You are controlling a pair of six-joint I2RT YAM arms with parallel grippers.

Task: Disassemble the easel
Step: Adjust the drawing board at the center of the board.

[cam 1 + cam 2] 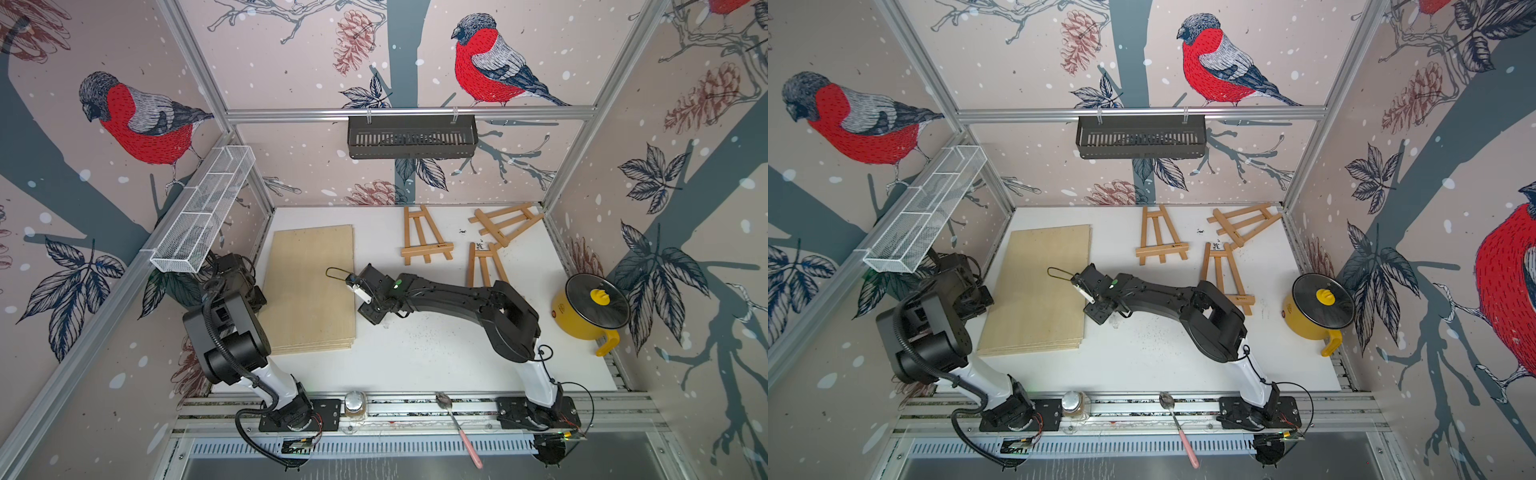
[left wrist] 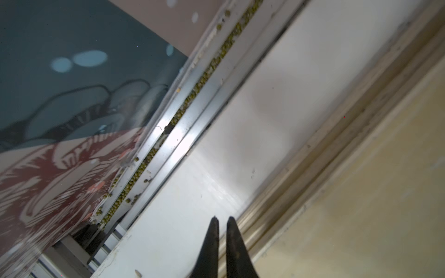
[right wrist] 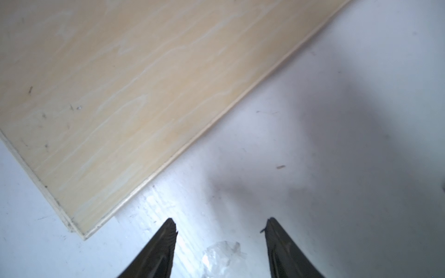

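In both top views, 3 small wooden easels lie flat at the far side of the white table (image 1: 436,357). A left easel (image 1: 424,237) lies alone. A tilted easel (image 1: 505,224) lies by the far right corner. A near easel (image 1: 1225,278) lies close beside the tilted one, and the right arm (image 1: 465,297) hides part of it. No claw touches any of them.

The right gripper (image 1: 369,296) points down at the table just beside the right edge of a stack of plywood boards (image 1: 309,286), well apart from the easels. The left arm (image 1: 226,328) is folded at the table's left edge, between the wall and the boards. A yellow pot (image 1: 575,320) with a black lid stands at the right side. A pink-handled spoon (image 1: 453,419) and a jar (image 1: 354,405) rest on the front rail.

In the left wrist view, the left gripper (image 2: 222,223) hangs with its 2 tips nearly together, only a thin gap between them and nothing in it. It hangs over a white strip of table between an aluminium rail (image 2: 183,134) and the edges of the boards. Small green beans (image 2: 192,91) fill the rail's groove.

In the right wrist view, the right gripper's tips stand wide apart and empty above the table, near a corner of the boards. A crumpled clear scrap (image 3: 224,252) lies on the table between them. No easel shows in either wrist view.
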